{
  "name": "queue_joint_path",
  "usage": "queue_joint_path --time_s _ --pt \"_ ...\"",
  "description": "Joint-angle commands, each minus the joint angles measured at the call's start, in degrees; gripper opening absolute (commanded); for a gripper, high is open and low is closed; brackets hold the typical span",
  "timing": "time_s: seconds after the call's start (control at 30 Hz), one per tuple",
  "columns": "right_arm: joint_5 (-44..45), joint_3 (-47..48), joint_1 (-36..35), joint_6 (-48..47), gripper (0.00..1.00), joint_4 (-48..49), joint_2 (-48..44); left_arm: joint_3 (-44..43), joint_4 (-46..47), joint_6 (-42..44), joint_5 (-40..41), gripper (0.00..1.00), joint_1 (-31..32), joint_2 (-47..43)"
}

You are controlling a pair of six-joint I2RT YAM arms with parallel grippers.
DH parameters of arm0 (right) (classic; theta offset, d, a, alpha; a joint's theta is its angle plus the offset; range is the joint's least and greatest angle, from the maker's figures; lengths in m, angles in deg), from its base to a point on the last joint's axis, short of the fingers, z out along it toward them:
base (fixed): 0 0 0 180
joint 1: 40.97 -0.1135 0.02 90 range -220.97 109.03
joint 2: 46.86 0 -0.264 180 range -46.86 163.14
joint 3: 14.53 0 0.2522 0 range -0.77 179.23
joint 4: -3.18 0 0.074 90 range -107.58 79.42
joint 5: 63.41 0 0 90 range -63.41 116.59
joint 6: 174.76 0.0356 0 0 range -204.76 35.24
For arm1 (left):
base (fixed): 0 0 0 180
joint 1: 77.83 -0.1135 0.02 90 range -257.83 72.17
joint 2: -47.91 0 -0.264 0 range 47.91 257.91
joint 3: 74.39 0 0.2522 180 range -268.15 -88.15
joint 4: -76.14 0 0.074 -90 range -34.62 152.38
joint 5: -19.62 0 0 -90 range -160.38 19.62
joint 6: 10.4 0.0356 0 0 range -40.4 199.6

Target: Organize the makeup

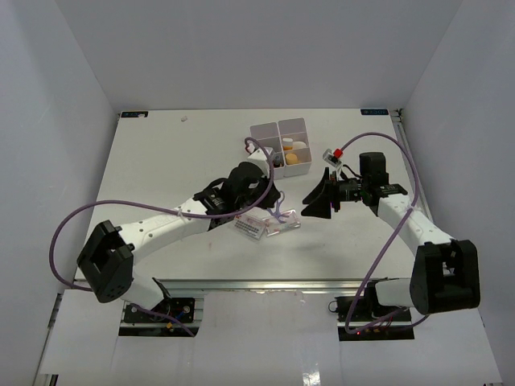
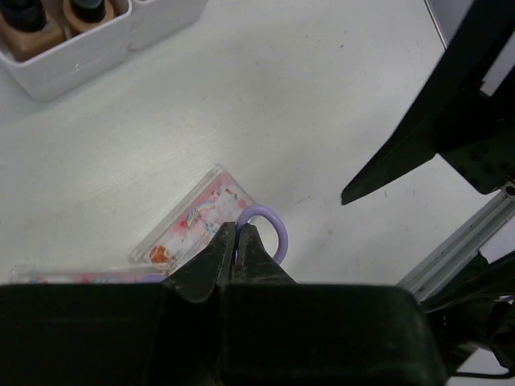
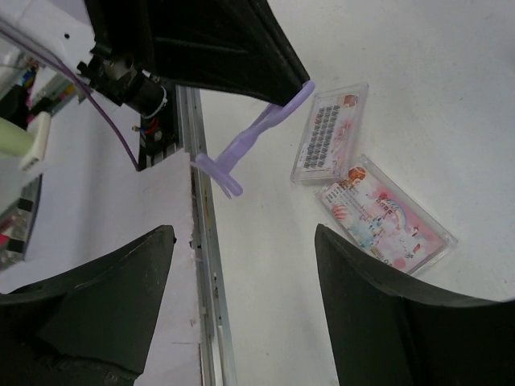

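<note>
My left gripper [image 1: 276,201] is shut on the thin purple tool [image 1: 283,211] and holds it well above the table. In the left wrist view the jaws [image 2: 238,229] pinch the tool's ring [image 2: 272,227]. Two flat clear packets with pink-red print [image 1: 253,227] [image 1: 282,224] lie on the table under it; both also show in the right wrist view [image 3: 331,133] [image 3: 383,214]. My right gripper [image 1: 316,203] is open and empty, just right of the tool [image 3: 256,135]. A tan-orange sponge [image 1: 293,159] and a white oval piece [image 1: 299,145] lie in the white box [image 1: 264,131].
The white four-compartment box stands at the back centre; its near corner holds tan bottles with black caps [image 2: 36,28]. The table's front metal rail [image 3: 205,265] runs well in front of the grippers. My right gripper's black fingers [image 2: 418,129] show close by in the left wrist view.
</note>
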Motion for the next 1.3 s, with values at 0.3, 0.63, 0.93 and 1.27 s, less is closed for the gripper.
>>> queue_joint_path --time_s 0.3,0.63,0.93,1.27 --pt "4.88 7.23 -2.02 9.67 0.70 2.48 12.66 -7.24 8.67 9.27 5.66 0.00 3.88 10.99" --pt "12.12 8.20 -2.57 6.93 0.53 0.95 13.16 -7.57 9.10 9.54 5.08 0.00 5.02 11.51" --pt "9.73 8.64 -2.59 6.53 0.45 0.61 13.61 -8.29 9.10 9.63 4.90 0.00 6.41 12.52" --pt "7.10 8.55 -2.57 6.54 0.28 0.58 14.80 -9.13 9.16 10.33 5.09 0.00 7.08 13.17"
